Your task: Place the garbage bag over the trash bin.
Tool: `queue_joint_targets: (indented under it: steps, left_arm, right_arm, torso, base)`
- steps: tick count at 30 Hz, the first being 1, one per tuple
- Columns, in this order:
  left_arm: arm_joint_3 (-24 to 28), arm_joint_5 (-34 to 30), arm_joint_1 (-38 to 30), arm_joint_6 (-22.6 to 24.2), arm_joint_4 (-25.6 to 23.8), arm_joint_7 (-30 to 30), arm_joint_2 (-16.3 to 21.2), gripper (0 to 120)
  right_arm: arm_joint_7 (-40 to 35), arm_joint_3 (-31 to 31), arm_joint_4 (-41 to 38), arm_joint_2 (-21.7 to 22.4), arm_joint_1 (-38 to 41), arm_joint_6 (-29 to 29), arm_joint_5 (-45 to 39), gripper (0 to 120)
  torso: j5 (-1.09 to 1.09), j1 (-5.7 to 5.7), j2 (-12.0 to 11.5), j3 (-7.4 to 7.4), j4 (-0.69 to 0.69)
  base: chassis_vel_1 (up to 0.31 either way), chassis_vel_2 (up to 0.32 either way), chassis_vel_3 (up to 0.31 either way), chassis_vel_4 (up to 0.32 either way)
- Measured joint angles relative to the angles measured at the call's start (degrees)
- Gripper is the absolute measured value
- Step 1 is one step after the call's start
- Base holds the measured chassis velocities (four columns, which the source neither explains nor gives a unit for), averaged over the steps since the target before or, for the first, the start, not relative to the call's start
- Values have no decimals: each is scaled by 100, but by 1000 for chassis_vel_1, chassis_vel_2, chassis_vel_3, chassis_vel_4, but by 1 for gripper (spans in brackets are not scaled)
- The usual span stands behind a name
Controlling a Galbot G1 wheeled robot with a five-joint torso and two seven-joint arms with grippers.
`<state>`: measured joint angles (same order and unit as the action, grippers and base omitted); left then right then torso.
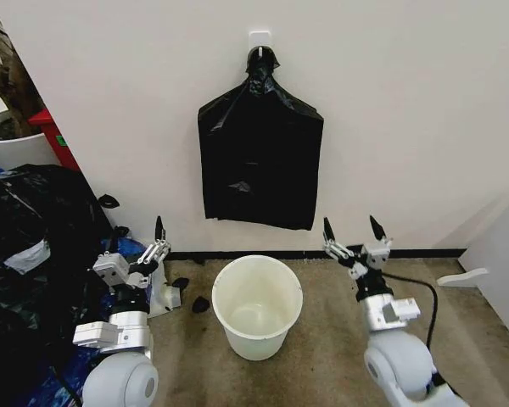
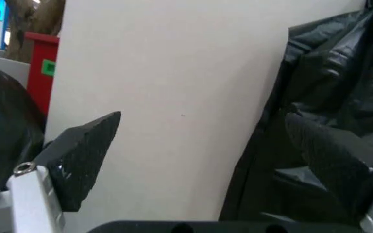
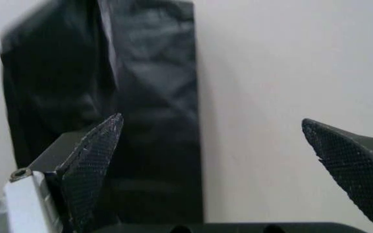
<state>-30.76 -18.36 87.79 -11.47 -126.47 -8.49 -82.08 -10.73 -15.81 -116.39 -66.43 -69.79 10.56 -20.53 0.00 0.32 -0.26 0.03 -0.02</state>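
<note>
One bunch of black bags on the wall, one trash bin on the floor, two grippers.
I see the bin open and bare inside, between my left gripper and right gripper, both spread wide, holding nothing.

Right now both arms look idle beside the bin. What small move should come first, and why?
Probably raise the right gripper toward the hanging black bags on the wall. The trash bin is bare, both grippers are open and empty, the left gripper sits low by the bin, and a heap of black bags lies beside the left gripper.
</note>
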Motion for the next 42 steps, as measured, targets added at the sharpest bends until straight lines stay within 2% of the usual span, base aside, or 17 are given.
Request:
queue_joint_targets:
  steps: [8, 15, 19, 28, 35, 37, 41, 42]
  left_arm:
    - [-14, -188, -158, -23, 254, 293, -16, 100]
    - [-96, -198, -224, -211, 426, 443, -46, 100]
    - [-71, -351, -254, -192, 319, 415, -123, 100]
    - [-27, -398, -277, -344, 352, 408, -179, 100]
    - [-83, -114, -243, -571, 492, 536, -180, 100]
    - [-85, -96, -273, -586, 522, 509, -180, 100]
    - [-101, -93, -296, -608, 542, 467, -143, 100]
    - [-101, -93, -296, -608, 542, 467, -143, 100]
  right_arm:
    - [39, 1097, 459, -133, 1707, 42, -1534, 100]
    - [252, 1616, 703, -450, 2928, 196, -2835, 100]
    - [486, 1872, 1246, -619, 3536, 251, -3377, 100]
    - [720, 2061, 2252, -1002, 4254, 327, -3631, 100]
    - [817, 1987, 2816, -1255, 4742, 381, -3713, 100]
    - [825, 1938, 2977, -1308, 4865, 388, -3743, 98]
    - [843, 1847, 3058, -1382, 4908, 403, -3747, 84]
    - [843, 1847, 3058, -1382, 4908, 403, -3747, 84]
  torso:
    - [2, 0, 0, 1, -2]
    - [-3, 0, 0, 0, -1]
    - [-1, 0, 0, 0, -2]
    - [-1, 0, 0, 0, -2]
    - [-1, 0, 0, 0, -1]
    - [0, 0, 0, 0, -2]
    - [0, 0, 0, 0, -2]
    - [0, 0, 0, 0, -2]
  base:
    - [0, 0, 0, 0]
    - [0, 0, 0, 0]
    - [0, 0, 0, 0]
    - [0, 0, 0, 0]
    - [0, 0, 0, 0]
    - [0, 0, 0, 0]
    - [0, 0, 0, 0]
    - [0, 0, 0, 0]
